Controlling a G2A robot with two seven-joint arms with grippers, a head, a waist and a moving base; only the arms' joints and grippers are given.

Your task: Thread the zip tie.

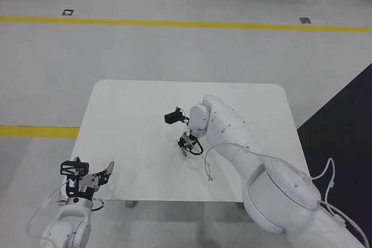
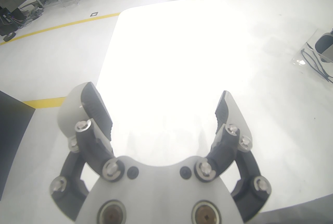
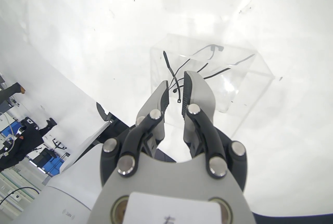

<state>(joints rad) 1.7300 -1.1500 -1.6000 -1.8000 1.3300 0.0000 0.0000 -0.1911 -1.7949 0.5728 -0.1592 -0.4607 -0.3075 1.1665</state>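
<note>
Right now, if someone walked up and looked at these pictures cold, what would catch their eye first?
Probably the big white right arm stretched over the middle of the white table, with the right gripper, fingers apart, over a clear box holding thin black zip ties. Next comes the left gripper, wide open at the table's near left corner, well apart from the box.

I see the box (image 3: 242, 84) near the middle of the table (image 1: 142, 111), with zip ties (image 3: 170, 71) inside. My right gripper (image 3: 174, 79) is over the box, and my left gripper (image 2: 157, 89) is at the table's near left corner.
</note>
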